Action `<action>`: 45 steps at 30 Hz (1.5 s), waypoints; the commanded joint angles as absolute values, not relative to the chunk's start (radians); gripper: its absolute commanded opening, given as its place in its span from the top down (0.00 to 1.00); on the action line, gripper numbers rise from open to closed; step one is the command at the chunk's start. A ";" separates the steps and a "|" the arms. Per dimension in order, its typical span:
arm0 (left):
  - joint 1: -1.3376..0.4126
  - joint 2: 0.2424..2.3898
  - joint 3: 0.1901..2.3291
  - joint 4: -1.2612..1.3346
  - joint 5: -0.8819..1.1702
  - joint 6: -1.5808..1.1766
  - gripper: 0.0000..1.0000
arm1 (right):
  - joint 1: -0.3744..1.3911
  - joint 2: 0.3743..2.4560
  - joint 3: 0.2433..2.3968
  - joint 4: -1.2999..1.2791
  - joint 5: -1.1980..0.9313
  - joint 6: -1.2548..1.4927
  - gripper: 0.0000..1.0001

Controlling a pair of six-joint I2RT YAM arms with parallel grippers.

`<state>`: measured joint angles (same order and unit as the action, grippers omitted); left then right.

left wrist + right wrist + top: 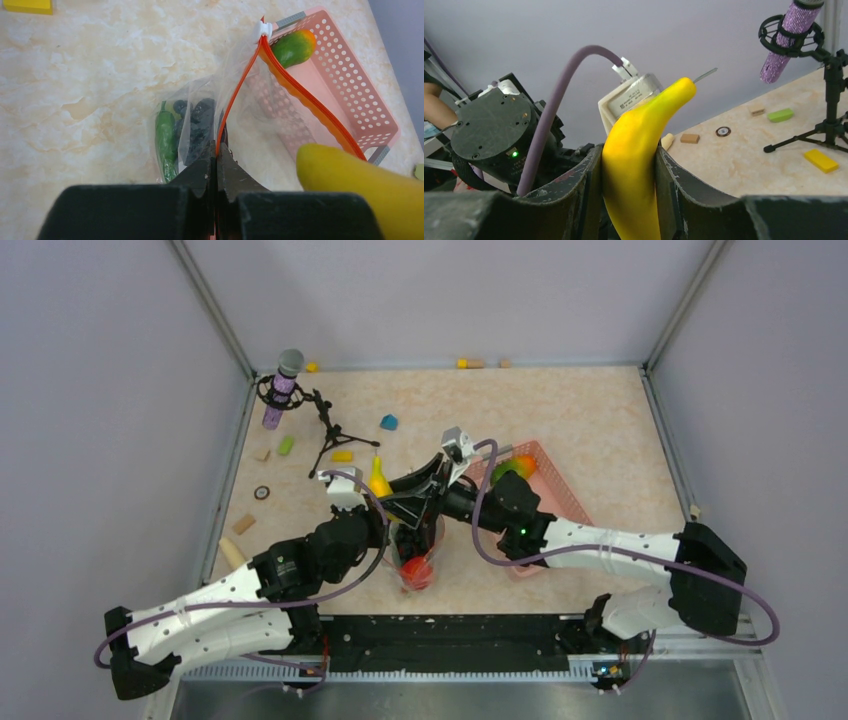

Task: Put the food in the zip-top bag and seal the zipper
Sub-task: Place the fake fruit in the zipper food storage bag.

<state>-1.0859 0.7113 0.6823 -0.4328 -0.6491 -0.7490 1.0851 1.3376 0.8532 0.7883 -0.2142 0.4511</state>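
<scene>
The zip-top bag (240,105) hangs open, with a green pepper (165,137) and dark grapes (197,125) inside. My left gripper (218,150) is shut on its orange-red zipper (235,95), holding one lip up; the white slider (263,29) is at the far end. My right gripper (629,155) is shut on the yellow banana (636,150), which shows beside the bag's mouth in the left wrist view (360,185). In the top view the bag (420,545) holds a red tomato (417,572), and both grippers, left (405,530) and right (392,488), meet above it.
The pink basket (555,490) lies right of the bag with a green-orange fruit (294,47) in it. A microphone on a tripod (285,380) stands at the back left. Small coloured blocks (343,455) are scattered on the table's left and far edge.
</scene>
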 commanded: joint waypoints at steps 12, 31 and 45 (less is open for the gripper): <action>-1.082 0.709 0.683 -0.402 -0.661 -0.746 1.00 | 1.208 1.306 0.737 0.773 0.149 0.510 0.86; -1.082 0.718 0.683 -0.398 -0.657 -0.745 1.00 | 1.400 1.283 0.816 0.440 0.718 0.470 0.66; -1.082 0.715 0.682 -0.393 -0.636 -0.745 1.00 | 1.399 1.329 0.876 0.414 0.731 0.398 0.28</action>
<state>-1.0832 0.7227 0.6807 -0.4385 -0.6434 -0.7494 1.3857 1.3239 0.8181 0.4084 0.7033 0.4366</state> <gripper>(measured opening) 0.015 0.688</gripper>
